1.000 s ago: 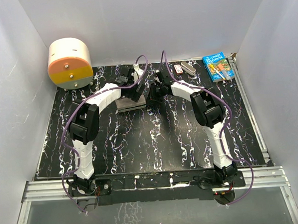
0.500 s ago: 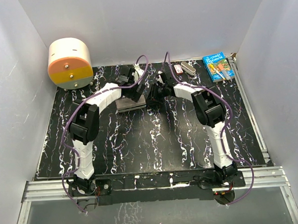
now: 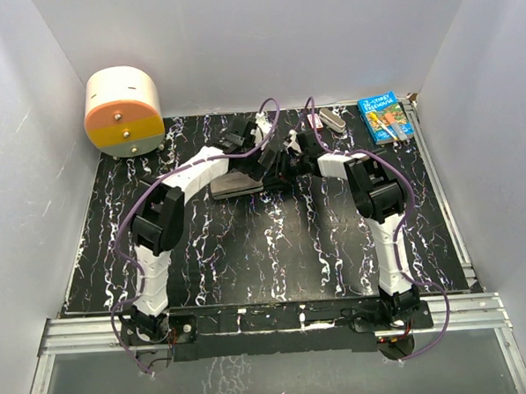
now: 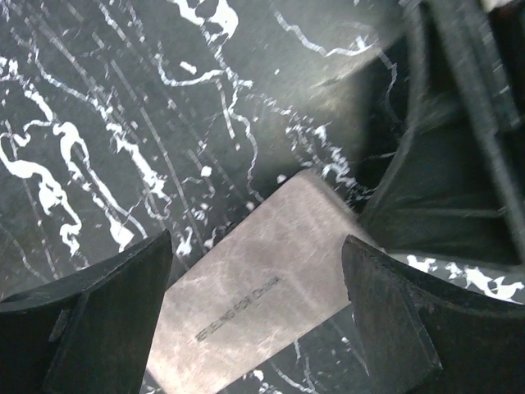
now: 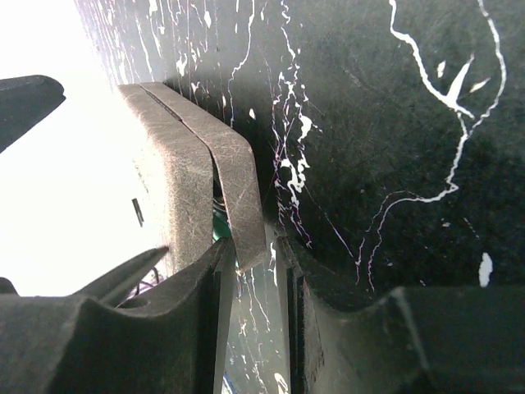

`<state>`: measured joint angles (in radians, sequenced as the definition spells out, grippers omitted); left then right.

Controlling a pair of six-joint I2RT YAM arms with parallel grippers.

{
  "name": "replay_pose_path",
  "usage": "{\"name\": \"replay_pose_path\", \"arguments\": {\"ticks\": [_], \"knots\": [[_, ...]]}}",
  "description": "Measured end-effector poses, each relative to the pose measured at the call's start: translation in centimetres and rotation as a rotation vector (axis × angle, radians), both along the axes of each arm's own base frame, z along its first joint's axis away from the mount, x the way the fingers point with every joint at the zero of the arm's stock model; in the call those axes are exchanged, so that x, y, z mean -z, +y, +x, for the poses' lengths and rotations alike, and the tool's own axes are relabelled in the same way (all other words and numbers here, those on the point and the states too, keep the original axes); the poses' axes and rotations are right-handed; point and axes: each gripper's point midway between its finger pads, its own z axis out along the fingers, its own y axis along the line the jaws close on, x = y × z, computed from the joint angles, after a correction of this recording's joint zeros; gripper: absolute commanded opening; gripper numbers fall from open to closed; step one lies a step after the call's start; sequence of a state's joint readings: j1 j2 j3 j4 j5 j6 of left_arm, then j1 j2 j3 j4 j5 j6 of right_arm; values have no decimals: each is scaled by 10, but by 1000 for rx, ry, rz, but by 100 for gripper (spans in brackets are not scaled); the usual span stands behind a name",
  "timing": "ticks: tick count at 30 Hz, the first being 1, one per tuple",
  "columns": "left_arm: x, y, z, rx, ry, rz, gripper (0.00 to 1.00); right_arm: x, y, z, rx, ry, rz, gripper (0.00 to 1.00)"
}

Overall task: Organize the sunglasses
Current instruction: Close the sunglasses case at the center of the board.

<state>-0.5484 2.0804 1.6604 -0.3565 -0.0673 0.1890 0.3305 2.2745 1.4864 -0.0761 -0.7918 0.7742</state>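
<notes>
Black marbled table carries one grey-brown case, and both arms are gathered over it. The case lies directly beneath the left claw, whose jaws stand spread wide, one on either side and touching nothing. The right claw is just opening, with the lip of the case's lid loose at its fingertips. A sliver of teal lining shows just above its fingertips.

The sunglasses are not visible in any view. Whether they sit inside the case cannot be told.

Judgement: the step in hand is working the lid.
- The left claw should come down and brace the case body first, or the case will likely slide or lift with the lid.
- The right claw should follow the hinge arc, not pull sideways.
- The lid is loose at its fingertips, so a quick pull could slip off.
</notes>
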Motion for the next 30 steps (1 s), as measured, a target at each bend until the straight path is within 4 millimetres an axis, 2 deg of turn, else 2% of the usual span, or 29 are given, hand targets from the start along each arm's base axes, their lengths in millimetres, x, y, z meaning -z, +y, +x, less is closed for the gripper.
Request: {"name": "replay_pose_path", "arguments": {"ticks": [5,10,17,20,30], "knots": [[2,-22,0,9,14,-38,84,-1,0,0,-1,-3,18,34],[10,-28,2,-8,45,-28,82,0,-2,-1,2,-2,29,34],[19,-20,-4,-48,64,-20,81,2,-9,0,17,13,56,35],[38,-10,-16,-63,86,15,80,2,-15,-2,20,27,88,35],[39,-11,-14,-72,23,25,81,1,-43,-11,44,74,219,40]]}}
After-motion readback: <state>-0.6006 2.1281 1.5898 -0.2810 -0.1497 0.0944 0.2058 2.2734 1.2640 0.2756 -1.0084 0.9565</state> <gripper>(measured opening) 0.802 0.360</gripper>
